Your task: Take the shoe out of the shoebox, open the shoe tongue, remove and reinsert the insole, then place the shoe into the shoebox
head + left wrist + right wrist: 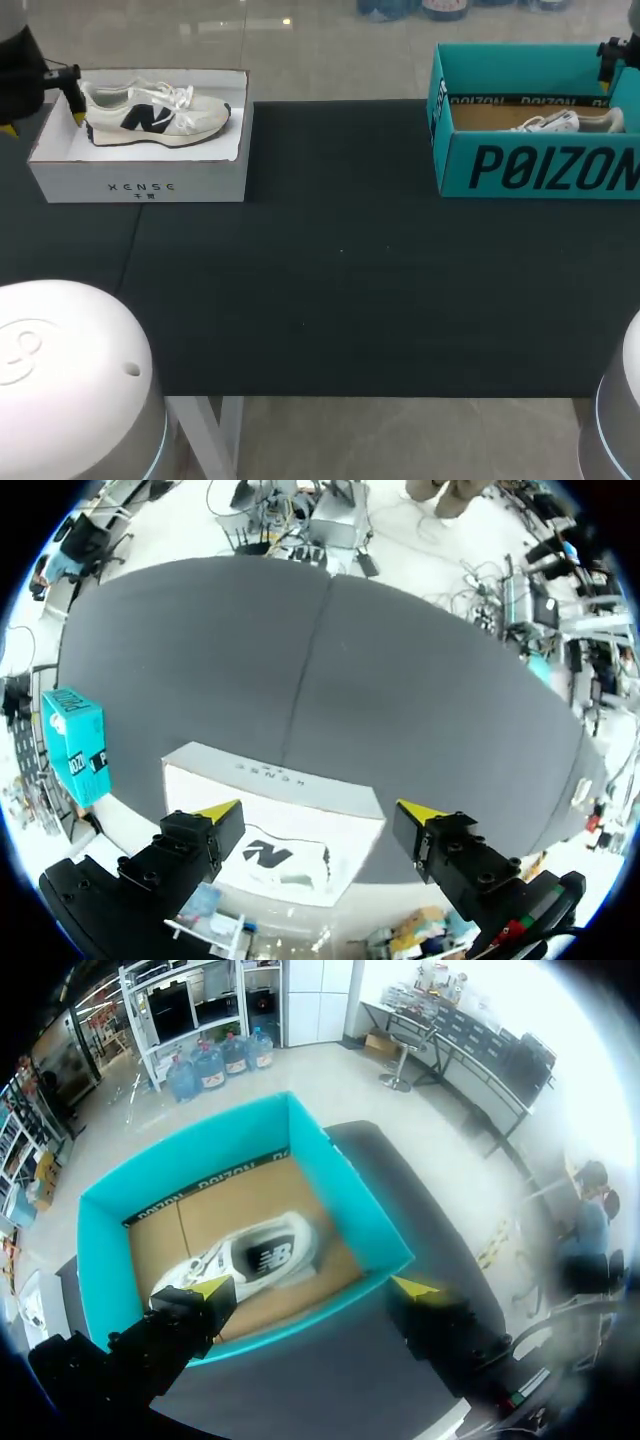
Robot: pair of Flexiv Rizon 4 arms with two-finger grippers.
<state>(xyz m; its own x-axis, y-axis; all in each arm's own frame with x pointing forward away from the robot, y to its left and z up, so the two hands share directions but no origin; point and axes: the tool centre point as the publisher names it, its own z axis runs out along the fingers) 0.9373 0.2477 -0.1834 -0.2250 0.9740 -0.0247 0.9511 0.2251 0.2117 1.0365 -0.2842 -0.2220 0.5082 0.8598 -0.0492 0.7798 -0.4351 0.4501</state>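
A cream shoe with a black mark point(155, 112) lies on its side in an open white shoebox point(140, 178) at the table's far left. My left gripper point(45, 122) hangs open at that box's left end; in the left wrist view the open left gripper point(320, 812) hovers above the white shoebox point(275, 780) and the shoe point(285, 860), holding nothing. A white shoe point(560, 122) lies in a teal shoebox point(540, 165) at the far right. My right gripper point(312, 1286) stands open and empty above the teal shoebox point(345, 1195) and its shoe point(250, 1255).
A dark mat point(340, 260) covers the table between the two boxes. My right arm point(612, 55) shows only at the far right edge, over the teal box's back corner. The front table edge runs below the mat.
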